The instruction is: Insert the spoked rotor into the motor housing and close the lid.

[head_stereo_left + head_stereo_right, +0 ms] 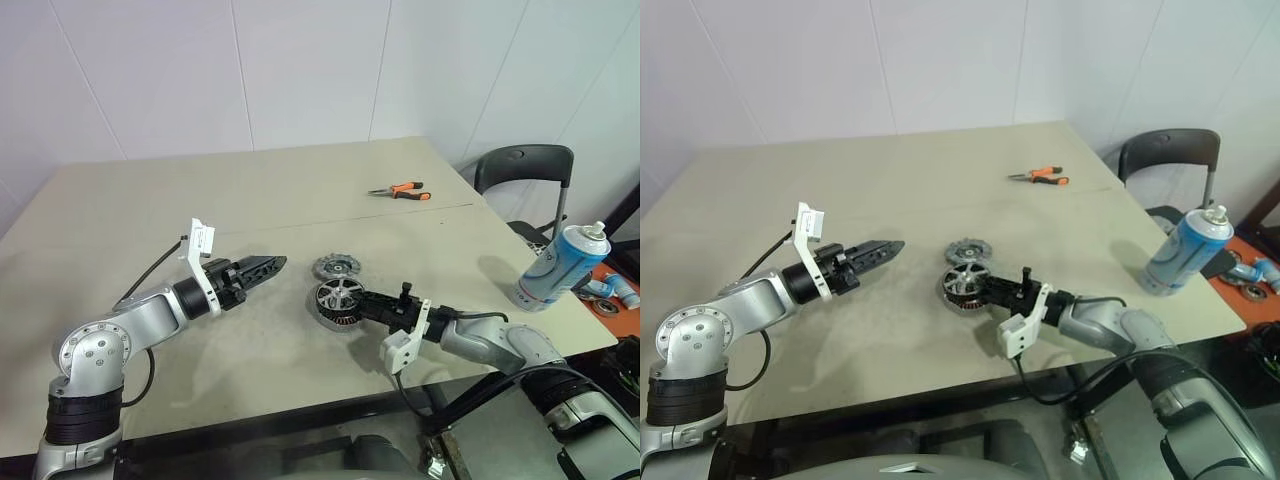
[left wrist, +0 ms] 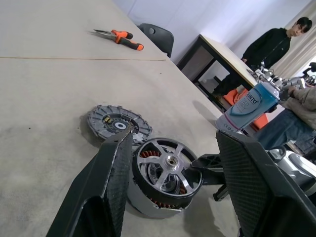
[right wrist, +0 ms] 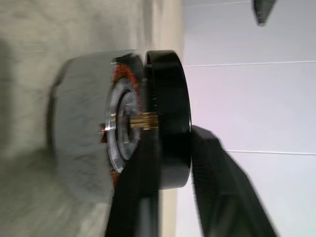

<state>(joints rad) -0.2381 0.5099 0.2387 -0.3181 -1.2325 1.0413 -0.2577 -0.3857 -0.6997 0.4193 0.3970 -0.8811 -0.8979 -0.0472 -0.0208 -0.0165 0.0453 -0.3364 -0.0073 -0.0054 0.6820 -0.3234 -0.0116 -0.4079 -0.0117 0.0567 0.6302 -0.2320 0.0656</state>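
On the left side of the tabletop the left arm reaches forward well above the surface, forearm near level, its gripper pointing right toward the parts; in its wrist view the fingers stand spread apart, grasping nothing. Just beyond its tips, near the tabletop's middle, sits the motor housing, copper windings visible under the spoked rotor, which lies on top of it, slightly tilted. Just behind, flat on the tabletop, lies the lid, ribbed face up. From the right, the right arm stretches in low and nearly level, its gripper at the rotor's rim with one finger on either side of it; whether it clamps the rim or has let go I cannot tell. Farther back lie orange-handled pliers; at the right edge stands a blue spray can.
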